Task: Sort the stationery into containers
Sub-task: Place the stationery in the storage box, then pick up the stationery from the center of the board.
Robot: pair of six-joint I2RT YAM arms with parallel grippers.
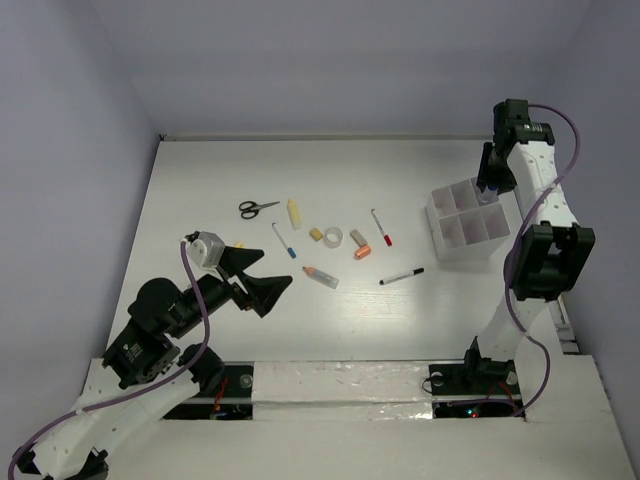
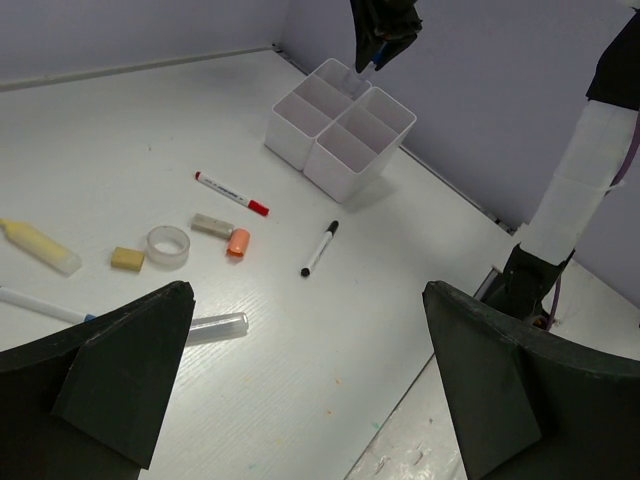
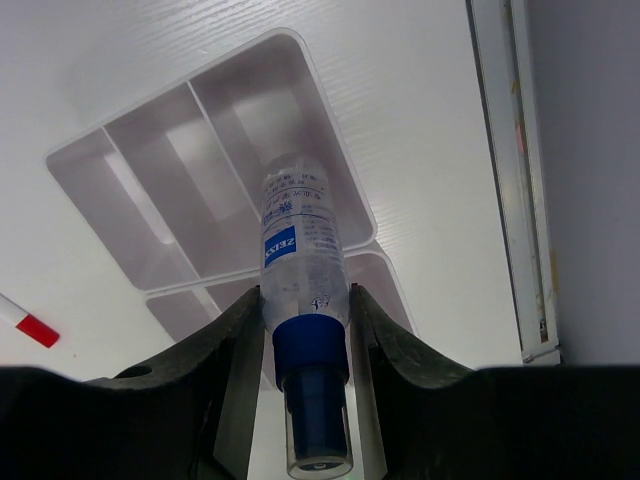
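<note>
Top external view shows the table [image 1: 200,180] with the white organizer box [image 1: 465,246] at its right, the right gripper [image 1: 489,189] over its far corner. Only the right wrist view shows it clenching a blue-capped clear bottle [image 3: 298,260]. Left gripper [image 1: 272,270] hangs spread and empty near the orange-tipped crayon [image 1: 320,277].

Robot lab cell: white table [image 1: 200,180], plain walls [image 1: 330,60]

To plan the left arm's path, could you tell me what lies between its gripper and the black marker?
Only the orange-tipped crayon, seen in the top view; the left gripper is open.
</note>
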